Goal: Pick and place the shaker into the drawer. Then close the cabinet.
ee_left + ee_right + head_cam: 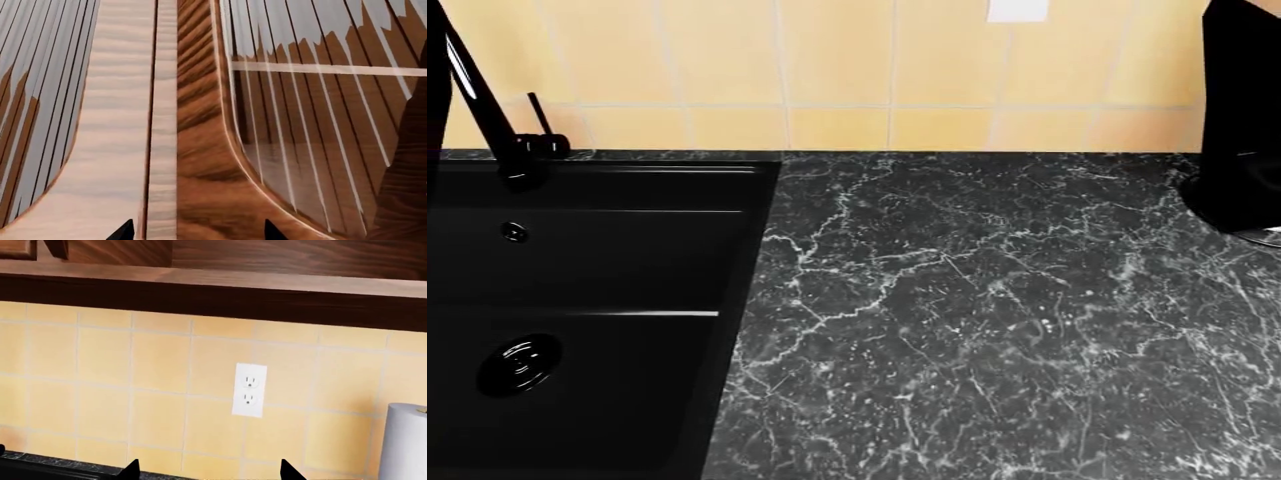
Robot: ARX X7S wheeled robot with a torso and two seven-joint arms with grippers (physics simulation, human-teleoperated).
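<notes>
Left gripper (195,231) fingertips spread apart, nothing between them, facing wood cabinet doors (200,125) with glass panes (320,125). Right gripper (209,471) tips also apart, empty, facing tiled wall (133,380) with outlet (249,390), white cylinder (403,440) beside. Shaker, drawer not visible in any view. Head view: black sink (587,300), faucet (487,110), dark marble counter (988,330).

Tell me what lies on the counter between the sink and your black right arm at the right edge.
Nothing: in the head view the dark marble counter runs bare from the sink across to my black right arm. No shaker shows there.
</notes>
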